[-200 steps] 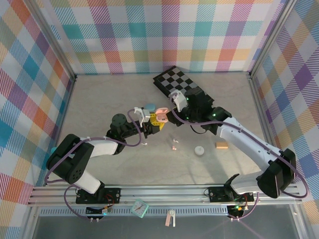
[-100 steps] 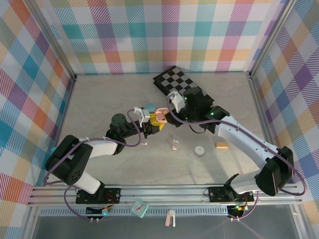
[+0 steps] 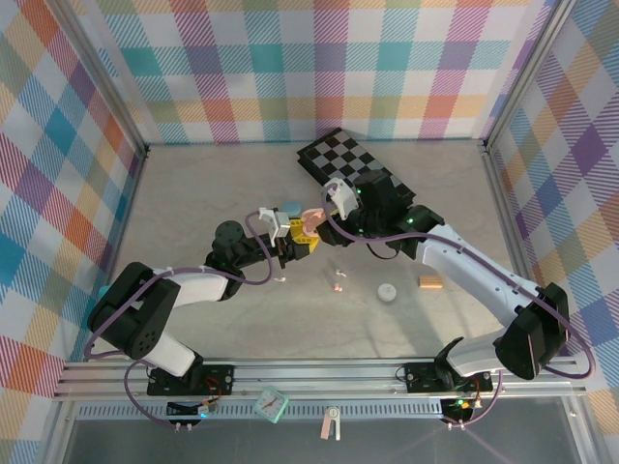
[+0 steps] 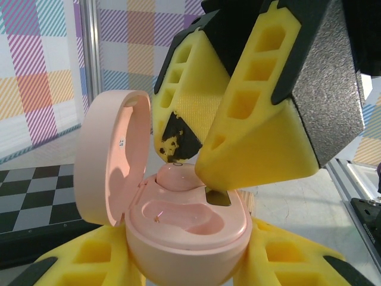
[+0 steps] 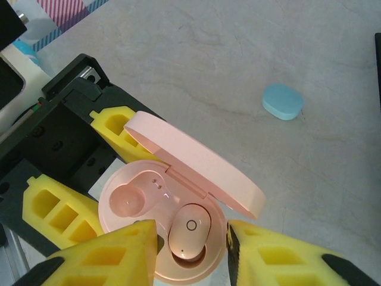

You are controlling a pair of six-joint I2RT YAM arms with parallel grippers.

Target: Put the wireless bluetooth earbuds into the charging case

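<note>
The pink charging case sits with its lid swung open, and my left gripper is shut on its base from both sides. One pink earbud lies in the case's near socket; the other socket is empty. My right gripper hangs just above that earbud, open, its yellow fingers apart on either side of it. From above, case and both grippers meet at the table's middle. Another pink earbud lies on the table in front.
A pale blue oval case lies behind the grippers. A checkerboard mat lies at the back. A white round piece and a small orange cylinder lie to the front right.
My right gripper's jaws have parted and let go of the pink earbud, which now rests in the case. The left gripper has held still.
</note>
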